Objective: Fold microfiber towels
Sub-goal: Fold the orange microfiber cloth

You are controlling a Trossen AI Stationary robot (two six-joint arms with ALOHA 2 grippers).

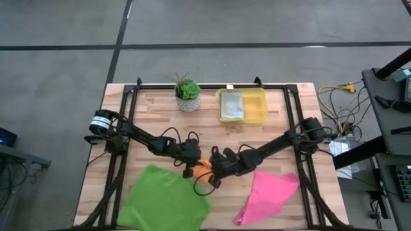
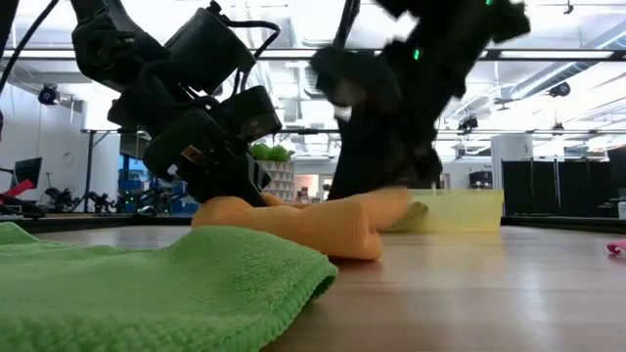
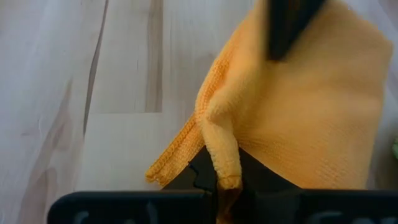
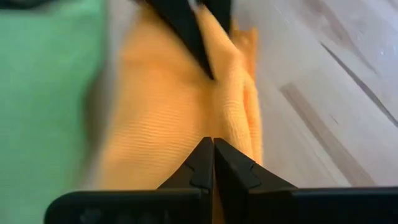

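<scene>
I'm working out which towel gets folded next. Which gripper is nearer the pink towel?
Right. The right gripper is just beside the pink towel, toward the table's middle; the left gripper sits farther off, beyond it.

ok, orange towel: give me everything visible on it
The orange towel is soft, finely ribbed microfiber with a stitched hem, bunched into a low folded roll on the wooden table at its middle, beside the green towel. The left end effector and right end effector are both shut, each pinching an edge of it.
</scene>
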